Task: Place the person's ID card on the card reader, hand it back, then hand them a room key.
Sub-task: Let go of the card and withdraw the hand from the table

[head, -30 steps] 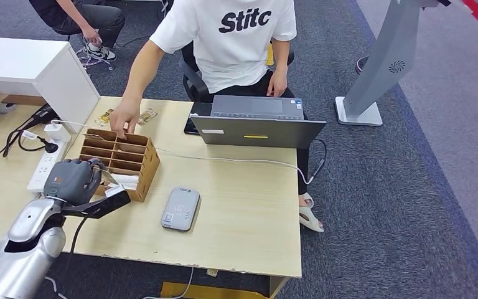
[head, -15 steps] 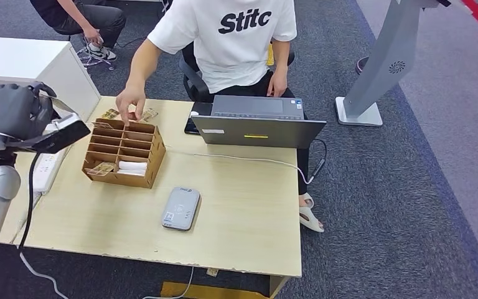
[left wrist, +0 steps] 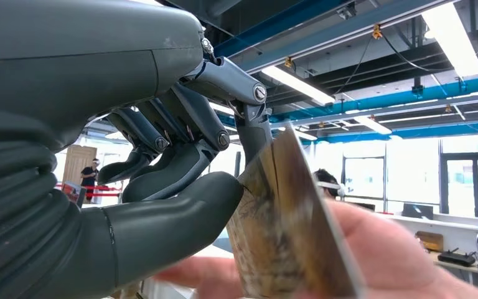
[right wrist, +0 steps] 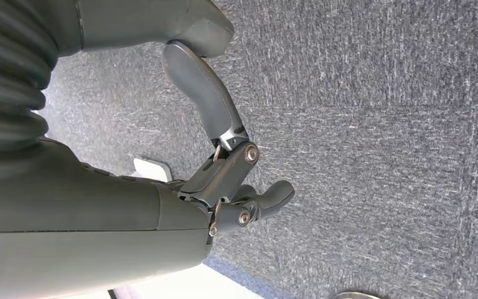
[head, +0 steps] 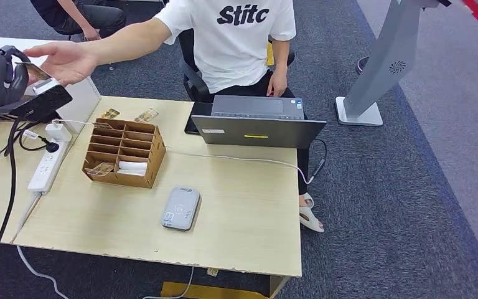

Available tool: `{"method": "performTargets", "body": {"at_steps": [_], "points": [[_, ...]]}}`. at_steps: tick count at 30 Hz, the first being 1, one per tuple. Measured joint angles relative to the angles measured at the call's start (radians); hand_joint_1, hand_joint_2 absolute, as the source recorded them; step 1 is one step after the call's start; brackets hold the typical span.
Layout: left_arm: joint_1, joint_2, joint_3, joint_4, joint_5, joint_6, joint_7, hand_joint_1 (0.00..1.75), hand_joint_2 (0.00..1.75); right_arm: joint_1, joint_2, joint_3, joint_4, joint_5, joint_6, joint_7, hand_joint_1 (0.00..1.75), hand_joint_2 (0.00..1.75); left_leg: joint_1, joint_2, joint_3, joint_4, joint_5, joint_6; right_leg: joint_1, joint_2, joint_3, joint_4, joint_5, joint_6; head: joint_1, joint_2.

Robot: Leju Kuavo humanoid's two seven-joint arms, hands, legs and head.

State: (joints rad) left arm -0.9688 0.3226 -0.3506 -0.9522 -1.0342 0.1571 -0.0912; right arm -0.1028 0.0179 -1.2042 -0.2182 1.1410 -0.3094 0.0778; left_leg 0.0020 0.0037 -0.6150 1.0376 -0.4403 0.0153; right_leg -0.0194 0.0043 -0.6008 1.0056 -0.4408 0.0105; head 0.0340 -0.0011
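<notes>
Room key [left wrist: 286, 230]: thin, mottled brown, possibly printed; left hand [left wrist: 180, 156] pinches.

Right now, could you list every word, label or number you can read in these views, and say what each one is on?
"Stitc": on the person's white T-shirt.
Card reader: small markings, too small to read.
Laptop: yellow strip and white sticker, unreadable.
Card held by the left hand: patterned face, blurred, no legible text.
</notes>
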Motion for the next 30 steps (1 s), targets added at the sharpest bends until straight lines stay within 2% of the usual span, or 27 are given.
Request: {"method": "performTargets", "body": {"at_steps": [7, 16, 17, 20, 21, 26, 30], "points": [[-0.011, -0.003, 0.0, 0.016, -0.007, 0.001, 0.003, 1.75, 1.75, 0.0, 0.0, 0.0, 0.0, 0.002, 0.001, -0.001, 0.0, 1.75, 0.0, 0.0, 0.0, 0.0, 0.0, 0.0, 0.0, 0.0, 0.0, 0.0, 0.0, 0.0, 0.0, 0.0], [-0.064, -0.018, 0.0, 0.063, -0.015, 0.001, 0.008, 1.75, 1.75, -0.001, 0.0, 0.002, 0.0, 0.004, 0.0, -0.002, 0.0, 1.75, 0.0, 0.0, 0.0, 0.0, 0.0, 0.0, 0.0, 0.0, -0.001, 0.0, 0.0, 0.0, 0.0, 0.0], [-0.064, -0.022, 0.0, 0.064, -0.009, 0.001, 0.003, 1.59, 1.75, -0.001, 0.0, 0.002, 0.0, 0.003, 0.0, -0.002, 0.0, 1.75, 0.0, 0.0, 0.0, 0.0, 0.0, 0.0, 0.0, 0.0, -0.001, 0.0, 0.0, 0.0, 0.0, 0.0], [-0.058, -0.038, 0.0, 0.06, 0.031, 0.002, -0.022, 0.28, 1.75, -0.001, 0.0, 0.002, 0.0, 0.001, 0.0, -0.001, 0.0, 1.75, 0.0, 0.0, 0.0, 0.0, 0.0, 0.0, 0.0, 0.0, -0.001, 0.0, 0.0, 0.0, 0.0, 0.0], [-0.05, -0.046, 0.0, 0.049, 0.05, 0.0, -0.029, 0.0, 1.75, -0.001, 0.0, 0.002, 0.0, 0.0, 0.0, -0.001, 0.0, 1.75, 0.0, 0.0, 0.0, 0.0, 0.0, 0.0, 0.0, 0.0, -0.001, 0.0, 0.0, 0.0, 0.0, 0.0], [0.012, -0.095, 0.0, -0.055, 0.114, -0.022, -0.034, 0.0, 1.75, -0.002, 0.0, 0.002, 0.0, -0.007, 0.0, -0.002, 0.0, 1.75, 0.0, -0.001, -0.001, 0.0, 0.0, 0.0, 0.0, -0.001, -0.001, 0.0, 0.0, 0.0, 0.0, 0.0], [0.033, -0.114, 0.0, -0.106, 0.121, -0.027, -0.033, 0.0, 1.75, -0.001, 0.0, 0.001, 0.0, -0.008, 0.0, -0.004, 0.0, 1.75, 0.0, 0.0, -0.001, 0.0, 0.0, 0.0, 0.0, 0.0, -0.001, 0.0, 0.0, 0.0, 0.0, 0.0]]}}
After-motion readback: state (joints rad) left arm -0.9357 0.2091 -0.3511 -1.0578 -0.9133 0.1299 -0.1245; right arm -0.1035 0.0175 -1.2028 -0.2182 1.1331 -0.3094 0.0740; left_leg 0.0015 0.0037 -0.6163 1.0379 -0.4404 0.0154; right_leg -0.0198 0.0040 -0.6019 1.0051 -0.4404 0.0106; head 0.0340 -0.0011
